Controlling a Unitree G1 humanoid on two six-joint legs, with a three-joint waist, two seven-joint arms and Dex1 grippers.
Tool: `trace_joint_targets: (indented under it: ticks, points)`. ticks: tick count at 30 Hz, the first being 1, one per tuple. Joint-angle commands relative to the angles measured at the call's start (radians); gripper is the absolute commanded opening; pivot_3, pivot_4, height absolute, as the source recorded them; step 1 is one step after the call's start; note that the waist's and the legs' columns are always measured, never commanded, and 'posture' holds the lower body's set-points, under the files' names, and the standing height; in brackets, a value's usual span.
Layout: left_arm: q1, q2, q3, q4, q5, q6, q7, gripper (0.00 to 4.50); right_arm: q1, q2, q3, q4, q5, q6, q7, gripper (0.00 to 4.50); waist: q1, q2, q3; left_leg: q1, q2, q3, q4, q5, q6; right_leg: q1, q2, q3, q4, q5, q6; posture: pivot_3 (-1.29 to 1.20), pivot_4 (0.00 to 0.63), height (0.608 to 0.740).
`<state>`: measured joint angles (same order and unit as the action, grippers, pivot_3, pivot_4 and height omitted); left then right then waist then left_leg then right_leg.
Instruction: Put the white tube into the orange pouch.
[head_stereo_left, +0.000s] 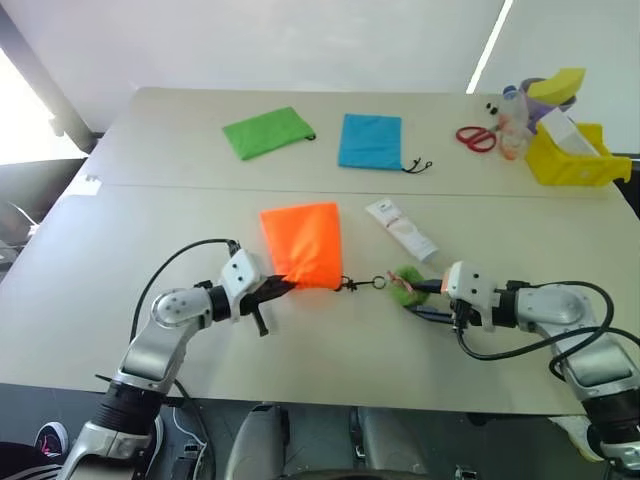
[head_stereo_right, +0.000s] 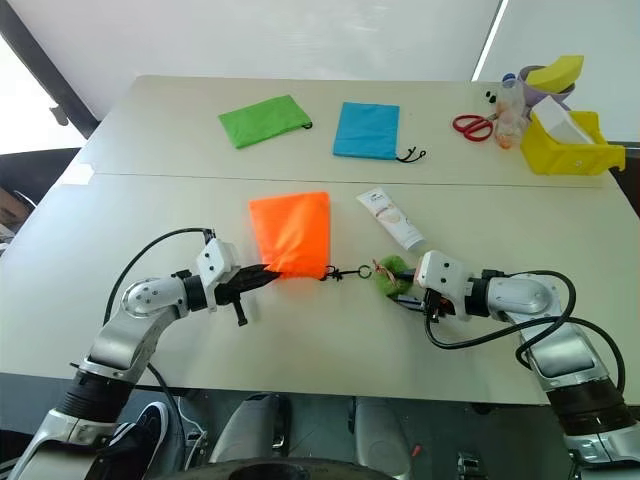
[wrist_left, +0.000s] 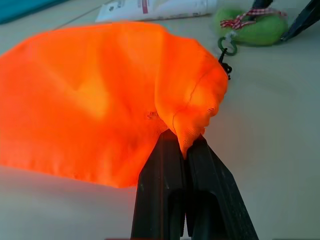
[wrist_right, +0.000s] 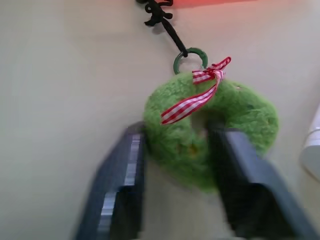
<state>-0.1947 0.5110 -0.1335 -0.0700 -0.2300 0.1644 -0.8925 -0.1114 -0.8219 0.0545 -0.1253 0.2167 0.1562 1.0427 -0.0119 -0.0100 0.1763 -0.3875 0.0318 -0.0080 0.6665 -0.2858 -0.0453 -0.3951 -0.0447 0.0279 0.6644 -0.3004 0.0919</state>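
— Pinched in my left gripper (wrist_left: 186, 150): the orange pouch (head_stereo_left: 302, 243) corner, soft cloth.
— And the right gripper (wrist_right: 175, 175)?
— Spread around the green pom-pom (wrist_right: 210, 125). White tube (head_stereo_left: 401, 228) lies beside the pouch; light, slick, I'd grip mid-body.

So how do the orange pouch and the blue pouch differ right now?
The orange pouch lies near the robot, one corner pinched in the shut left tool; the blue pouch lies untouched farther back. The orange pouch's corner is bunched up; the blue pouch lies flat. The orange cord ends in a green pom-pom; the blue one's cord shows none. Both are fabric drawstring pouches.
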Motion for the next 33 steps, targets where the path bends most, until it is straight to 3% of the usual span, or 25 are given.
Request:
trace_joint_targets:
  ticks: [1,6,10,13,19,33]
  points:
    - [0.008,0.016,0.039,-0.046,-0.02,0.004,0.006,0.0,-0.002,0.017,-0.078,-0.101,0.128,0.061,0.012,3.78,0.0,0.0,0.0,0.0,0.0,0.0,0.0,0.0,0.0,0.0,0.0,0.0,0.0,0.0,0.0,0.0,0.15,0.74]
    - [0.021,0.02,0.058,-0.056,-0.017,0.001,0.025,0.0,-0.058,0.066,-0.161,-0.134,0.259,0.159,-0.04,3.78,-0.003,0.0,0.0,0.0,0.001,-0.001,0.0,0.0,0.0,0.0,0.0,0.0,0.0,0.0,0.0,0.0,0.15,0.74]
    - [0.025,0.005,0.046,-0.058,-0.013,-0.001,0.035,0.0,-0.176,0.108,-0.129,0.01,0.068,0.153,-0.25,3.78,-0.002,0.0,0.0,0.001,0.0,-0.001,0.0,0.0,0.0,0.001,0.0,0.001,0.0,0.0,0.0,0.0,0.15,0.74]
    - [0.018,-0.003,0.043,-0.057,-0.01,0.0,0.037,0.0,-0.223,0.106,-0.116,0.072,0.01,0.246,-0.334,3.78,0.003,0.0,0.0,0.001,0.0,0.001,0.0,0.0,0.0,0.0,0.0,0.0,0.0,0.0,0.0,0.0,0.15,0.74]
    - [0.014,-0.008,0.043,-0.049,-0.009,-0.003,0.042,0.0,-0.249,0.157,-0.138,0.04,0.086,0.454,-0.368,3.78,-0.003,0.0,0.0,-0.003,0.0,0.0,-0.001,0.0,0.0,-0.003,0.0,0.0,0.0,0.0,0.0,0.0,0.15,0.74]
    - [0.012,-0.014,0.041,-0.056,-0.012,0.002,0.05,0.0,-0.262,0.176,-0.098,0.058,0.029,0.523,-0.431,3.78,-0.002,0.0,0.0,-0.003,0.0,0.001,0.0,0.0,0.0,-0.003,0.0,0.0,0.0,0.0,0.0,0.0,0.15,0.74]
